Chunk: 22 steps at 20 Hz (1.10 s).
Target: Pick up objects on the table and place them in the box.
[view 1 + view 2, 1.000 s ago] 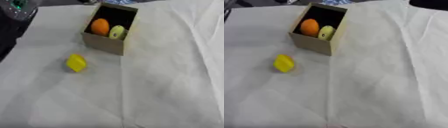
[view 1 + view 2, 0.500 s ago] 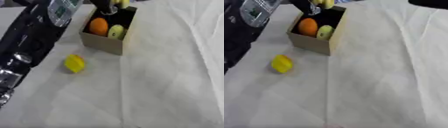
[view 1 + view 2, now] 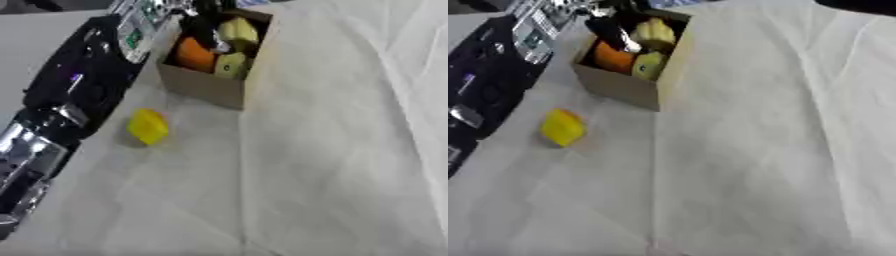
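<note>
Risk: our left hand (image 3: 206, 26), fingers beside a yellow fruit (image 3: 238, 30) in the box (image 3: 210, 87), could spill it across the rim, leaving the yellow block (image 3: 148, 127) waiting

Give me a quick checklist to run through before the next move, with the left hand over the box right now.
1. Left hand over the box opening: ok.
2. Yellow item by the fingers is inside the box walls: ok.
3. Whether the fingers have let go of it: cannot tell.
4. Orange item and pale green item sit in the box: ok.
5. Yellow block boxed: not ok, it lies on the white cloth beside the box.
6. Right hand position: cannot tell, it shows in neither view.
</note>
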{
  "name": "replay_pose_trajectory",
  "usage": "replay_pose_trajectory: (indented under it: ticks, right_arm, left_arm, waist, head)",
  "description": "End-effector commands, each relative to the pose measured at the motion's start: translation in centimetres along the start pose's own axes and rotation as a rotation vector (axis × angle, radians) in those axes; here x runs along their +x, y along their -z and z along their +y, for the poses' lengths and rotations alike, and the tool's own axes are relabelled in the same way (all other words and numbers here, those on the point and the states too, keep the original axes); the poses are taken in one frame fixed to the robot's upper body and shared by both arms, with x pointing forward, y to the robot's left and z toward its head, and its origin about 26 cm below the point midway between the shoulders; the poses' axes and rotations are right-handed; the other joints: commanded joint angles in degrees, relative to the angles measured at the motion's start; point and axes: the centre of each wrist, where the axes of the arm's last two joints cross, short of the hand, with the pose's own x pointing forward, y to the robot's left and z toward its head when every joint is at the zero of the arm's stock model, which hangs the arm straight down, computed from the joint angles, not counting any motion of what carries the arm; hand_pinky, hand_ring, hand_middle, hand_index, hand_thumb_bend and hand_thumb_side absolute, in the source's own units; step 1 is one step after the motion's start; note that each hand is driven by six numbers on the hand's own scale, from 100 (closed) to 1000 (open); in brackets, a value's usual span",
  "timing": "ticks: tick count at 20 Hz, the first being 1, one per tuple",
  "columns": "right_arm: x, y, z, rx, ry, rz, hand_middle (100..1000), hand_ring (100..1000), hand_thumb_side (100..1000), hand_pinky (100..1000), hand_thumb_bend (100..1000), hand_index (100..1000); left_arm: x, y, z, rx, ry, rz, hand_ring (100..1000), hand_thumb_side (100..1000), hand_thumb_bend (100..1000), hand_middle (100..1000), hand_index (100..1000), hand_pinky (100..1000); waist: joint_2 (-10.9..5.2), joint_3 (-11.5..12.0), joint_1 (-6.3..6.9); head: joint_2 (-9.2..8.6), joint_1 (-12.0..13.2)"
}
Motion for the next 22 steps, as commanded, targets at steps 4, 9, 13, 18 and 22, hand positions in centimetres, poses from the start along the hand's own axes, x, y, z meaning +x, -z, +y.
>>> replay_pose_trajectory:
  ticks: [4,9,13,18,22]
  right_arm:
    - [0.4,-0.1,-0.6,-0.018,-0.01,-0.006,669,718,508,888,100,786]
    - [0.1,-0.5,-0.6,-0.016,-0.019,0.014,670,719,508,888,100,785]
    - [0.0,-0.6,-0.6,-0.015,-0.022,0.016,670,719,508,888,100,785]
    - [-0.6,-1.4,-0.8,-0.019,-0.042,0.056,669,717,509,888,100,784]
    - [-0.6,-1.5,-0.8,-0.025,-0.046,0.057,669,716,509,888,100,784]
  left_arm:
    - [-0.7,-0.5,1.7,0.075,0.044,-0.017,799,294,446,785,846,840]
    - [-1.7,-3.0,3.6,0.1,0.085,-0.083,770,283,426,745,822,823]
    - [-1.2,-4.0,4.3,0.092,0.072,-0.102,770,283,426,745,822,823]
    - [-2.5,-5.8,2.2,-0.033,0.146,-0.146,756,350,483,734,818,806]
    - [-3.6,-7.6,-0.4,-0.177,0.214,-0.191,775,366,510,769,844,814]
  waist:
    - [-2.0,0.34,-0.43]
    - [-2.77,1.72,-0.03]
    - [-2.84,1.87,0.07]
    - [-3.07,4.87,0.45]
    - [-2.96,5.23,0.11]
  head:
    - [0.11,-0.12]
    - [1.11,-1.3]
    - [1.2,-1.45]
    - [0.86,-4.97]
    - [0.53,-5.19]
